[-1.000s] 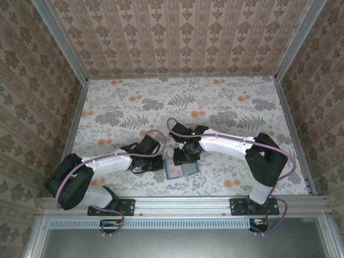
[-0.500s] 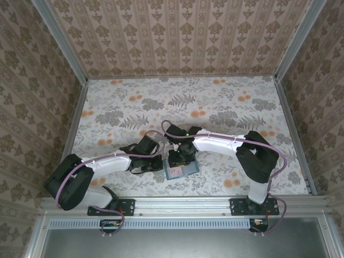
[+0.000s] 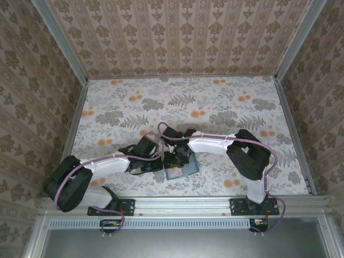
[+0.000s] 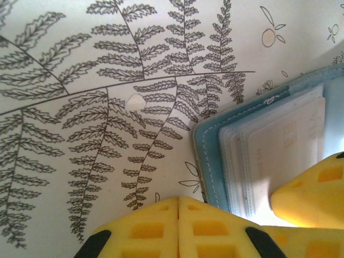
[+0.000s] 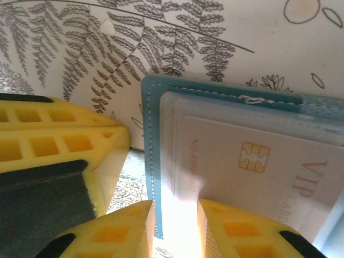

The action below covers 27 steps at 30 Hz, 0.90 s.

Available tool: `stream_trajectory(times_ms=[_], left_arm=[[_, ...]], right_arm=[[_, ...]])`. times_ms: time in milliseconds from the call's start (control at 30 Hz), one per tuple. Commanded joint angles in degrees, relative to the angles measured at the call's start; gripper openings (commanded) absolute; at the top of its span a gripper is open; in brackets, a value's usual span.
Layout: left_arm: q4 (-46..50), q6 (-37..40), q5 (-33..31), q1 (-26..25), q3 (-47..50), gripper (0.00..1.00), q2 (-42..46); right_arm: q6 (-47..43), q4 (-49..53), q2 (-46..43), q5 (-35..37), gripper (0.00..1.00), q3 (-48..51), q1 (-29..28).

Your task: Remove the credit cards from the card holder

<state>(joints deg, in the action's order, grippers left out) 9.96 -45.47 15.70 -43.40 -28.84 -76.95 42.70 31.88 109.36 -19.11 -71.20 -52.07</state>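
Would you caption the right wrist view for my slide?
Right claw over the pale card tucked in the teal card holder.

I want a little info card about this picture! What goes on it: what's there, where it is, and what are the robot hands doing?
Surface: table with a fern and flower print
Holder: teal card holder lying flat, pockets up
Card: pale VIP card with a gold chip, tucked in the holder's pocket
Left: left gripper shut, pads pressed together, beside the holder's edge
Right: right gripper with jaws apart, straddling the holder's near edge
Job: not done, card not yet out
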Motion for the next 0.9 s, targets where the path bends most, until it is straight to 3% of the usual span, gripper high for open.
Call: stream_trajectory(times_ms=[0,200,533,867], left_arm=[[3.38,0.41,-1.38,0.45,2.14,0.07,0.13],[3.34,0.55,-1.2,0.84,2.48,0.07,0.69],[3.05,0.82,-0.94,1.0,2.56,0.07,0.76],[2.92,0.91,-0.67,1.24,2.58,0.07,0.75]], right_arm=[[0.61,2.82,1.27,3.61,0.3,0.5,-0.45],[-0.41,7.11,0.99,8.47,0.38,-0.51,-0.72],[-1.3,15.09,0.98,17.99,0.43,-5.06,-2.6],[-1.57,16.69,0.45,19.28,0.43,-5.54,-3.13]])
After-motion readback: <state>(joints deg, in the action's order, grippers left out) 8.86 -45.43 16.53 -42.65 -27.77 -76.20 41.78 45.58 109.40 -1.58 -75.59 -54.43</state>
